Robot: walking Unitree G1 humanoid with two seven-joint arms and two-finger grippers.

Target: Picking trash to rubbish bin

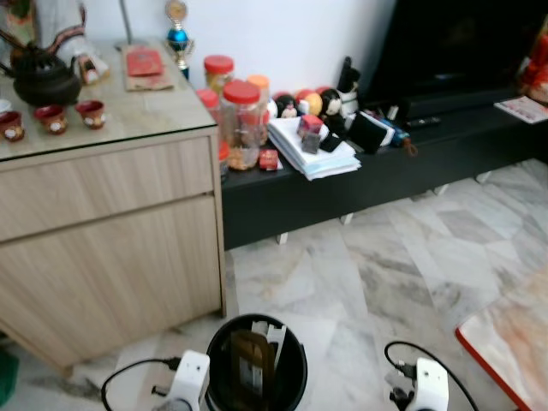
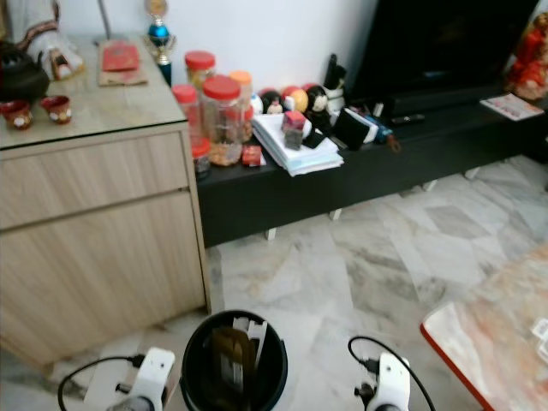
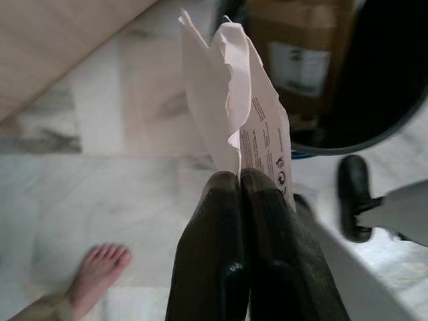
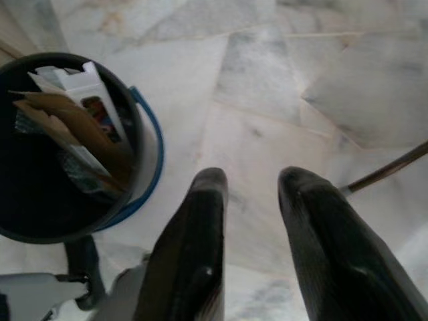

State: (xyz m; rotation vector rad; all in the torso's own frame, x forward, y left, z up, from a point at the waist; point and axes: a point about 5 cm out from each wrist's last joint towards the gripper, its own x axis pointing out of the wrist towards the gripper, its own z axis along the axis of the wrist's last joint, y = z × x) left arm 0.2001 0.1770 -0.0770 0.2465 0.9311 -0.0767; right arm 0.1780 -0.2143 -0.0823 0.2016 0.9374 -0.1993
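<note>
A black rubbish bin [image 1: 295,364] stands on the marble floor right in front of me, holding a brown cardboard piece [image 1: 249,364] and white cartons. My left gripper [image 3: 241,180] is shut on a crumpled white printed paper [image 3: 234,93], held just beside the bin's rim [image 3: 374,130]. My right gripper [image 4: 251,184] hangs open over bare floor on the bin's other side, with nothing between its fingers. The bin [image 4: 144,170] has a blue band, with cartons [image 4: 87,100] and brown card inside.
A wooden cabinet [image 1: 103,231] with a teapot and red cups stands at the left. A low black TV bench [image 1: 411,167] carries jars, papers and figurines. A red-edged table corner [image 1: 505,334] juts in at the right. A person's bare foot [image 3: 97,271] rests on the floor.
</note>
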